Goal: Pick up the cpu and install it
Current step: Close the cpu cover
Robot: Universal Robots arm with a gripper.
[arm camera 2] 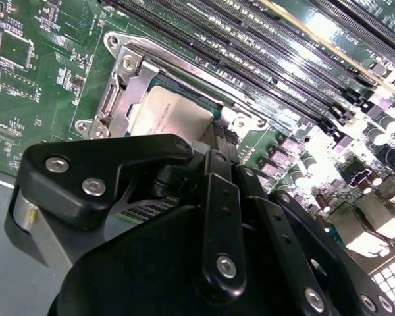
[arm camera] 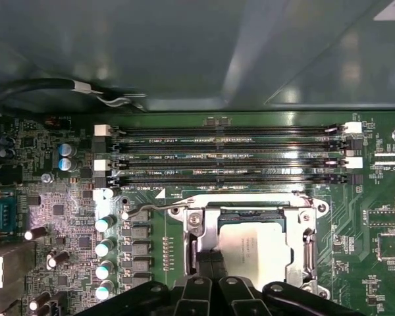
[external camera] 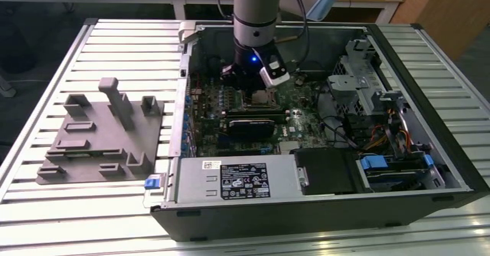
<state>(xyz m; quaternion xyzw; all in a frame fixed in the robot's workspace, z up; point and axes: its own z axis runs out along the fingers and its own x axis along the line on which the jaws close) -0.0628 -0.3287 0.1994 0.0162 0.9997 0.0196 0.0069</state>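
Note:
The cpu [arm camera: 257,253], a flat square chip with a pale silver top, lies flat inside the open metal-framed socket [arm camera: 309,245] on the green motherboard. It also shows in the second wrist view as the cpu [arm camera 2: 168,115], within the socket frame [arm camera 2: 118,85]. My gripper [arm camera: 207,260] reaches down into the computer case [external camera: 459,170], over the socket. Its two dark fingertips stand close together at one edge of the chip, and I see nothing between them. In the second wrist view the gripper [arm camera 2: 225,141] tips sit right beside the chip's edge. The exterior view has the gripper [external camera: 256,92] low over the board.
Several memory slots [arm camera: 224,155] run beside the socket, and its thin lever [arm camera: 151,209] lies along the frame. A black block [external camera: 249,127] sits near the socket, and the power supply [external camera: 237,178] lies at the case front. A grey fixture [external camera: 100,135] stands on the slatted table at the exterior view's left.

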